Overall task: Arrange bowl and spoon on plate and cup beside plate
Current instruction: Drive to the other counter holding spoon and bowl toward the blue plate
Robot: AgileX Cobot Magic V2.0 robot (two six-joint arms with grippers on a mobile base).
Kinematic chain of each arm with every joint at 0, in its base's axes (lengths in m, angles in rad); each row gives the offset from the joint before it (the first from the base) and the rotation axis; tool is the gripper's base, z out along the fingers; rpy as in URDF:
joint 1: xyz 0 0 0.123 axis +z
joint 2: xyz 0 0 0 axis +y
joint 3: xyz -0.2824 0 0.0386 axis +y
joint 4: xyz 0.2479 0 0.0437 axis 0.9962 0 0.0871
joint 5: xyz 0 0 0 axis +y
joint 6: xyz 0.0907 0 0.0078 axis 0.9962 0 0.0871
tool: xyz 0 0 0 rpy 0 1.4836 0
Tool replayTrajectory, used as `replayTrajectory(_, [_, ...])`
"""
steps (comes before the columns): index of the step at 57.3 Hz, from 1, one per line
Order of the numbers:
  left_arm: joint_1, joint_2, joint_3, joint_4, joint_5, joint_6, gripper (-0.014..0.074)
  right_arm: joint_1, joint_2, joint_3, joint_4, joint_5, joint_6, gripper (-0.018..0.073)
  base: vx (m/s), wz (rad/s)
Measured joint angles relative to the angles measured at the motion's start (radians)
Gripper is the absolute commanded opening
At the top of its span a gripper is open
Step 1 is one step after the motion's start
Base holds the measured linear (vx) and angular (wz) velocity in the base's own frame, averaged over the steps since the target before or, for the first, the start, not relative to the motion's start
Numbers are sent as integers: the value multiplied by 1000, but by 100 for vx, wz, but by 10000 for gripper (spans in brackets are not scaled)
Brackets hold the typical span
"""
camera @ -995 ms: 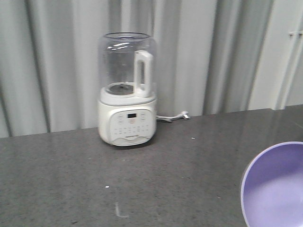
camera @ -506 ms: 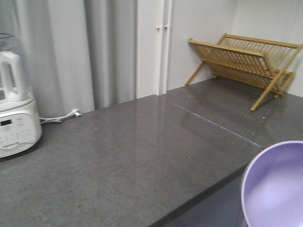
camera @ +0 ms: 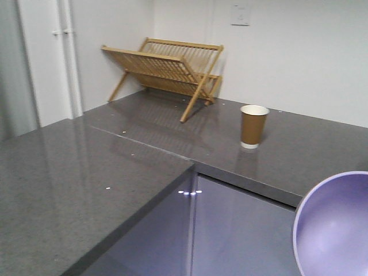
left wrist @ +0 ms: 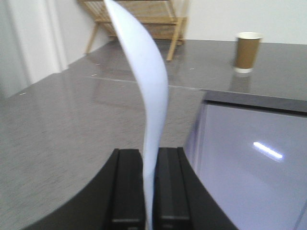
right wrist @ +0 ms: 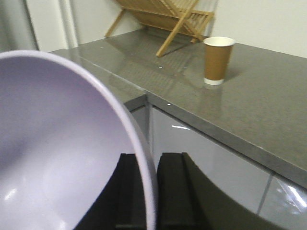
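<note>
Swung right since a second back: blender gone from sight, rack [camera: 167, 69] now upper left in the front view, cup [camera: 253, 126] newly in sight. Bowl [camera: 336, 230] holds the same lower-right corner.

Surface [camera: 69, 184]: dark grey, speckled, glossy, L-shaped, turning a corner.

Doors [camera: 241, 230]: glossy grey-lilac, under the far run of the surface.

Rack: wooden, slatted, folding kind, standing at the back against the wall [camera: 299, 57].

Bowl: lavender, tilted, off the surface. Its rim is pinched tight between the black fingers of the right hand [right wrist: 149, 163].

Plate [left wrist: 148, 86]: pale blue, seen edge-on as a thin curved blade. Left hand [left wrist: 148, 158] is clamped on its lower rim, plate rising upright from it.

Cup: brown, white rim, upright on the far run, right of the rack and apart from it.
</note>
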Motion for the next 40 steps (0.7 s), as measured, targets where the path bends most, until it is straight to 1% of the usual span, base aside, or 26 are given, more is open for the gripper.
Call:
replayTrajectory(12, [0,0,0,0,0,0,-3,0,0,0,0,0,0,-8,5,-73])
replayTrajectory(24, [0,0,0,0,0,0,-3,0,0,0,0,0,0,-8,14,-66])
replayTrajectory(40, [0,0,0,0,0,0,-3,0,0,0,0,-1,0,-8,21,-48])
